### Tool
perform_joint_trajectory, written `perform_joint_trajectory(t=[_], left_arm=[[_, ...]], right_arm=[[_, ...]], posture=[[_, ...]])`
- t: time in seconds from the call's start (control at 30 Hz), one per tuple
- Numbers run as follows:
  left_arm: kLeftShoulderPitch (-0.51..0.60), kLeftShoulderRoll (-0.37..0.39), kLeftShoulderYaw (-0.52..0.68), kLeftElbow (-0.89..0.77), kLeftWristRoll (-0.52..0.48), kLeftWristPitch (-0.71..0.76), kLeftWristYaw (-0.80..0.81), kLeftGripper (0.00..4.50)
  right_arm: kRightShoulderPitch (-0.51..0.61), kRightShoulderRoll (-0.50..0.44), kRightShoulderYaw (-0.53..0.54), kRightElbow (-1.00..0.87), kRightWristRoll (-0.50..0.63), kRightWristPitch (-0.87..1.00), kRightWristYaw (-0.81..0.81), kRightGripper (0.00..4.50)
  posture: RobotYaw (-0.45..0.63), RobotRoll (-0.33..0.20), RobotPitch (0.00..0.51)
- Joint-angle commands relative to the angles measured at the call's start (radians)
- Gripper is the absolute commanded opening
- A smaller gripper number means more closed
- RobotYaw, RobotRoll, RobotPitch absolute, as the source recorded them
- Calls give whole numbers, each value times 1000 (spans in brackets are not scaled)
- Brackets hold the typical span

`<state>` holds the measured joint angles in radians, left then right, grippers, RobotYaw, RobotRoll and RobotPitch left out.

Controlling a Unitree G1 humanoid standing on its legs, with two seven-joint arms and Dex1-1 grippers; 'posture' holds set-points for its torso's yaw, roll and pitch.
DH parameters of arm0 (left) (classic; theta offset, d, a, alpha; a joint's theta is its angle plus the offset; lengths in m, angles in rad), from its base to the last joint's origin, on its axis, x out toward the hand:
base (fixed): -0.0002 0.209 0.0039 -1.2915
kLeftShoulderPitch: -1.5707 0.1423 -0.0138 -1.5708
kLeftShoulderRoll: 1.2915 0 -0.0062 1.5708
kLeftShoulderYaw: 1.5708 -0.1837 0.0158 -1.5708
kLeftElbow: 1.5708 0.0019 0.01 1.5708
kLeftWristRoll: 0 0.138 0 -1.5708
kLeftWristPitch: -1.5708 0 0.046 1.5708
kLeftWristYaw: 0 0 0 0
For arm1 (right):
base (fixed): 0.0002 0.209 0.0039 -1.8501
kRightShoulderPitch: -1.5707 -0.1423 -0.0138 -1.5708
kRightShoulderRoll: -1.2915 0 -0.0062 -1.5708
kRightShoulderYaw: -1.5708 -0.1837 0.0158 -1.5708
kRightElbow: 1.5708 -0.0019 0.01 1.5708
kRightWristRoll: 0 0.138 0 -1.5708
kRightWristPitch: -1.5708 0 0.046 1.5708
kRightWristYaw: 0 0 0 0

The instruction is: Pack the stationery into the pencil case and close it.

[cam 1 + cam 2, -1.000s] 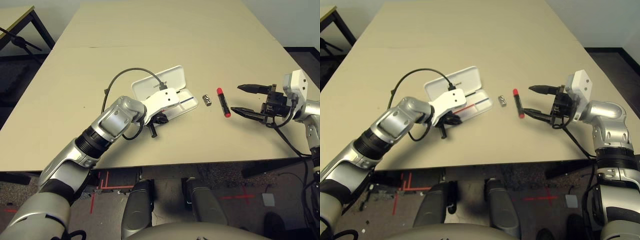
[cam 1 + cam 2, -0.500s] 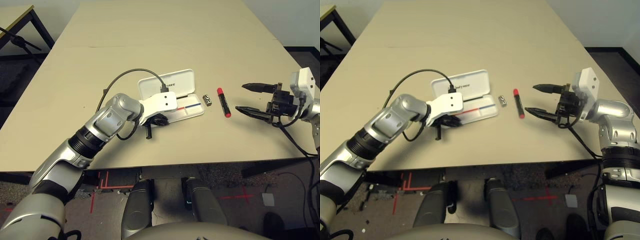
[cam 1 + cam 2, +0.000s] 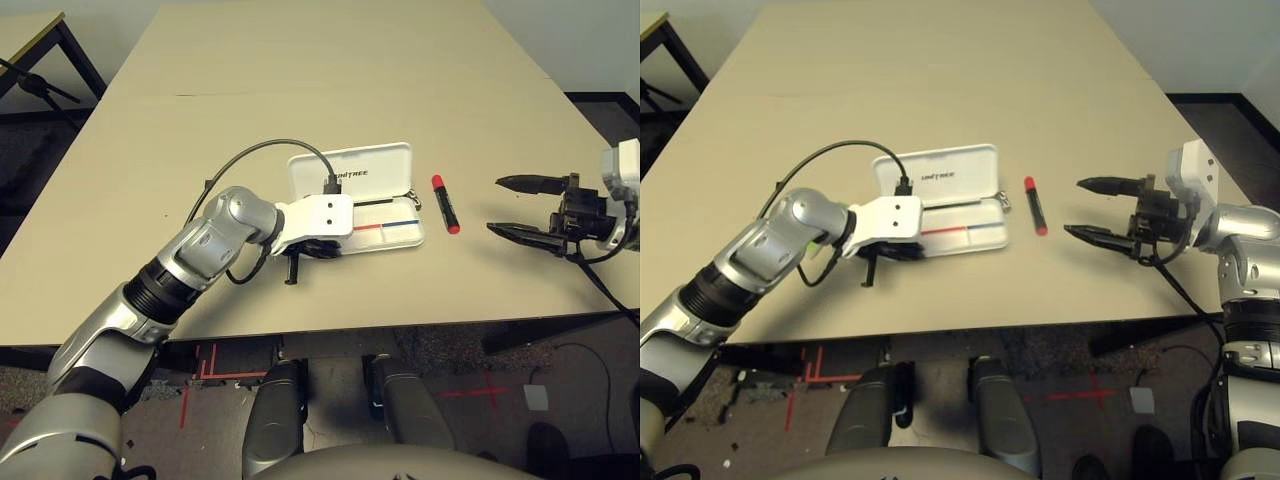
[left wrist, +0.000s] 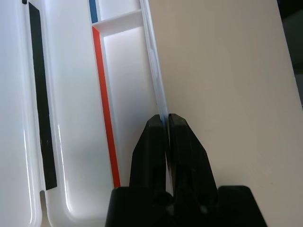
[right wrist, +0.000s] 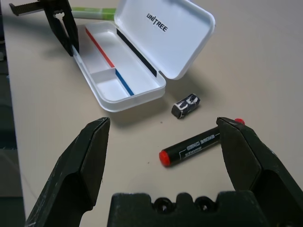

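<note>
Head eyes look down; wrist cameras sit close — all share the pencil case (image 3: pixel 365 195).

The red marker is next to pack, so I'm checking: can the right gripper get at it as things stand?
Probably yes. The right gripper is open and faces the red marker, which lies alone on the table; the small metal piece and pencil case sit beyond it.

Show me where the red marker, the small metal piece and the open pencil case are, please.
red marker (image 5: pixel 191 146): right wrist view, middle of its barrel.
small metal piece (image 5: pixel 186 105): right wrist view, its top face.
pencil case (image 3: pixel 352 172): left eye view, open lid.
</note>
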<state>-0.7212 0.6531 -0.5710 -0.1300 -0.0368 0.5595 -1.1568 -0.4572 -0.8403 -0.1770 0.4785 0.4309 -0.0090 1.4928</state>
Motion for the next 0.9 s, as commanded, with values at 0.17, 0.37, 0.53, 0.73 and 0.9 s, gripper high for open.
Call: perform_joint_trajectory(t=[0.17,0.37,0.53,0.73,0.9], left_arm=[[41,21,-12,-46,25,7,-26,14],[82,34,-11,-66,29,2,-29,14],[102,41,-10,-41,49,-59,-31,14],[106,26,-3,-12,80,-109,-10,617],[117,8,7,-20,89,-106,4,2437]], right_arm=[[-1,-2,4,0,0,14,19,4500],[-4,7,9,-2,-5,9,11,4500],[5,16,12,-22,-6,75,-45,4500],[16,35,-3,-65,3,155,-140,4500],[42,53,-10,-157,-13,294,-317,4500]], posture=[[-122,0,155],[-121,0,157],[-115,0,158],[-113,0,157],[-111,0,156]])
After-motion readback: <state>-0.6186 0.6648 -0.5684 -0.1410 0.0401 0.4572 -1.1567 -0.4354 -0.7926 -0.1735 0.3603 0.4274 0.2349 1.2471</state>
